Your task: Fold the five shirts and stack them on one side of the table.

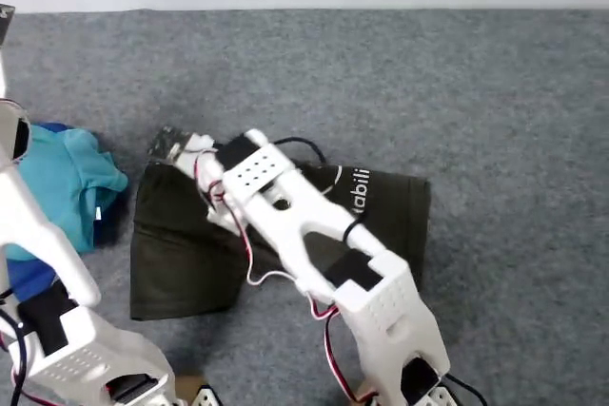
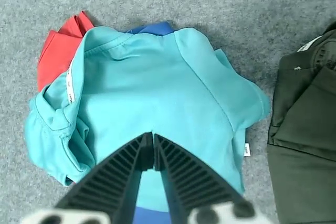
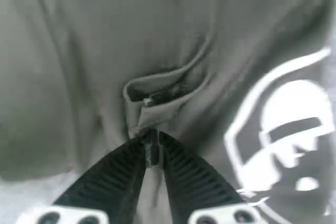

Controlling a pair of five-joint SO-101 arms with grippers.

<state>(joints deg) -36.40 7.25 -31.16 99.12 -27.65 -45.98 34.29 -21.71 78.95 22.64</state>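
A dark shirt [image 1: 181,254] with a white print lies partly folded in the middle of the grey table; it also lies beside the pile as the dark shirt [image 2: 310,129]. My right gripper [image 3: 151,142] is shut on a raised fold of the dark shirt [image 3: 79,51]. From above, the right gripper [image 1: 173,145] sits left of that shirt's print. A teal shirt [image 1: 67,183] tops a pile at the left edge. My left gripper [image 2: 153,142] hangs shut high over the teal shirt [image 2: 157,87], with no fabric visibly pinched.
Under the teal shirt lie a red shirt [image 2: 58,48] and a blue shirt [image 2: 152,27], the blue shirt [image 1: 29,278] peeking out near the left arm [image 1: 38,235]. Bare grey table [image 1: 476,92] stretches to the right and far side.
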